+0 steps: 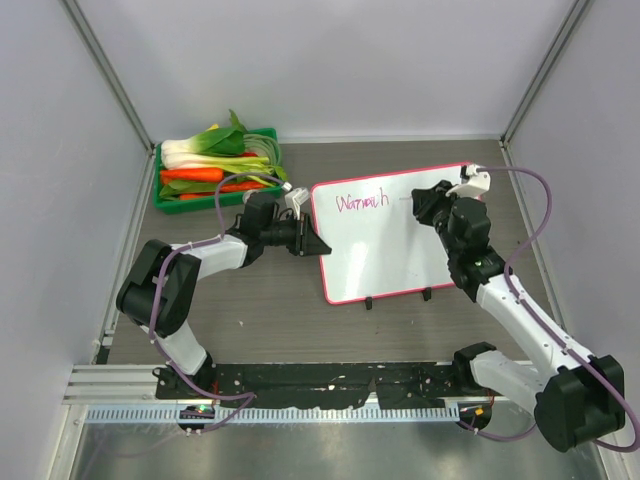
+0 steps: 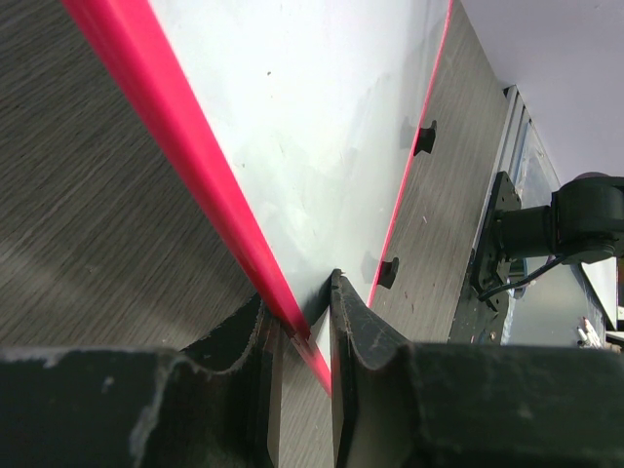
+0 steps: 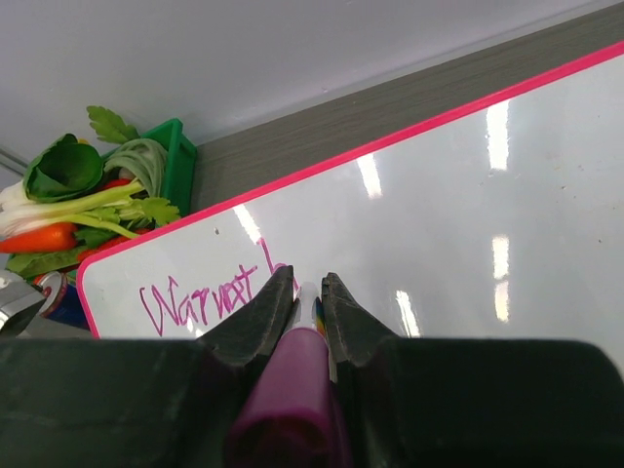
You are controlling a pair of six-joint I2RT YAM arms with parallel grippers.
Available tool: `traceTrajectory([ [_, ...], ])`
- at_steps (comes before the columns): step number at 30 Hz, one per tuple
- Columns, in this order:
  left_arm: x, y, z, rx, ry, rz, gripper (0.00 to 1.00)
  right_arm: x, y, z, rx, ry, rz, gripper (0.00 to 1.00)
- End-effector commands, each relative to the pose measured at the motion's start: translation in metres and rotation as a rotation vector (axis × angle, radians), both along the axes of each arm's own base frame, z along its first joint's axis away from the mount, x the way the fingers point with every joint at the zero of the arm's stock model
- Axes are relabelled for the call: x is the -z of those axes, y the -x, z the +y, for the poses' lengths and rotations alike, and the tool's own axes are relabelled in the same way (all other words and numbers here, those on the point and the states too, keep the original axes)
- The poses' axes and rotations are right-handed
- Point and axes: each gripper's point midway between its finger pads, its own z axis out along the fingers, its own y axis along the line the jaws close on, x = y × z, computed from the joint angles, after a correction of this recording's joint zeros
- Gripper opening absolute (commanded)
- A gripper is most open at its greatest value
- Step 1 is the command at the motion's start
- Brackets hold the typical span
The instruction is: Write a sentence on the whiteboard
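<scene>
The whiteboard (image 1: 380, 250), glossy white with a pink-red frame, stands tilted on two black feet mid-table. Pink-magenta handwriting, the sentence (image 1: 362, 203), runs as one short word along its upper left. My left gripper (image 1: 318, 246) is shut on the board's left frame edge; the left wrist view shows the pink frame (image 2: 195, 166) pinched in the left gripper (image 2: 297, 292). My right gripper (image 1: 418, 203) is at the board's upper right, just right of the writing. In the right wrist view the right gripper (image 3: 308, 283) is shut on a purple marker (image 3: 292, 380), whose tip, hidden between the fingers, points at the board (image 3: 468, 214) beside the writing (image 3: 195, 297).
A green crate (image 1: 165, 190) of vegetables (image 1: 215, 160) stands at the back left, just beyond the left arm; it also shows in the right wrist view (image 3: 175, 156). The board's black feet (image 1: 369, 301) face the near edge. Grey walls enclose the table on three sides.
</scene>
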Motion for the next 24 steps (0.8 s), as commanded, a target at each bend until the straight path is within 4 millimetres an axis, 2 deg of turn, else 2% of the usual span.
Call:
traceTrajectory([
  [1,0.040,0.010,0.006,0.016,-0.131,-0.003,0.00,-0.045,-0.016,-0.005,0.045,-0.034,-0.132,0.01],
  [7,0.039,0.009,0.006,0.016,-0.130,-0.007,0.00,-0.045,-0.032,-0.007,0.080,-0.005,-0.122,0.01],
  [13,0.040,0.008,0.006,0.015,-0.132,-0.006,0.00,-0.042,-0.034,-0.017,0.126,0.030,-0.117,0.01],
  [24,0.040,0.008,0.007,0.014,-0.135,-0.008,0.00,-0.019,-0.042,-0.025,0.163,0.058,-0.064,0.01],
])
